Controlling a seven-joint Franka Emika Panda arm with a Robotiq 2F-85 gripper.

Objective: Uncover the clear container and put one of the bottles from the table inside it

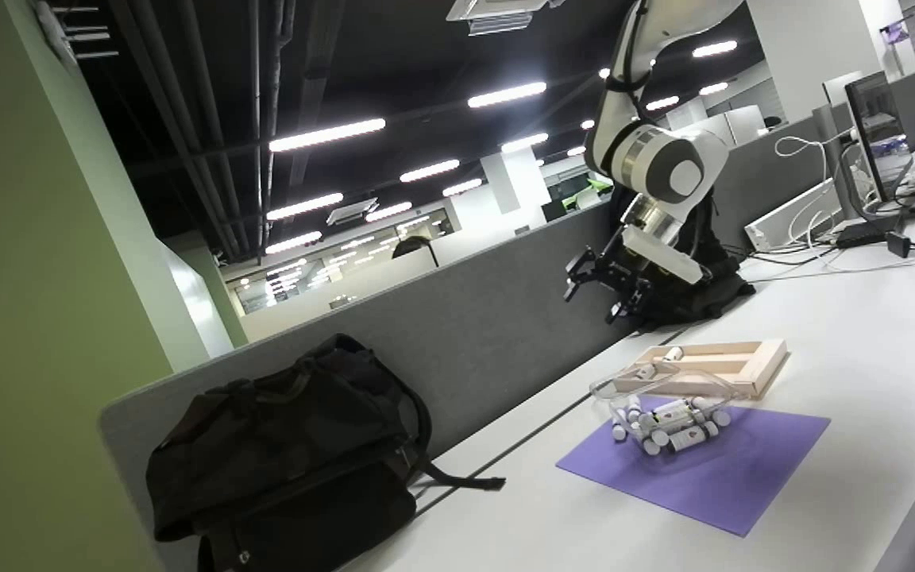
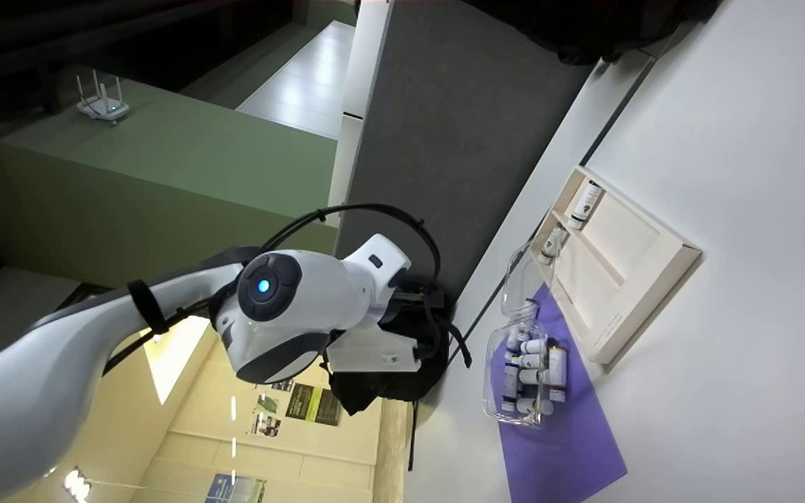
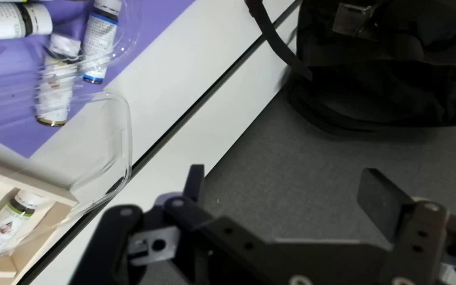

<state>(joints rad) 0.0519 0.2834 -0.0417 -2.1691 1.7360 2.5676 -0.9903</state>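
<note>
Jaws spread, empty. Clear box (image 2: 514, 419) looks open; best straddle a bottle (image 2: 585, 205) in the tray (image 2: 647, 300) mid-body, dodging the lid (image 2: 518, 283).

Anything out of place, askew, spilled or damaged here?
Slightly untidy: the open lid of the clear container extends over a corner of the wooden tray, and the clustered bottles lie jumbled, mostly on their sides. Both exterior views are strongly slanted. No spill or damage is visible.

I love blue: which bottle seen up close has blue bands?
In the wrist view, the rightmost white-capped bottle: it alone there has a label edged in blue.
</note>
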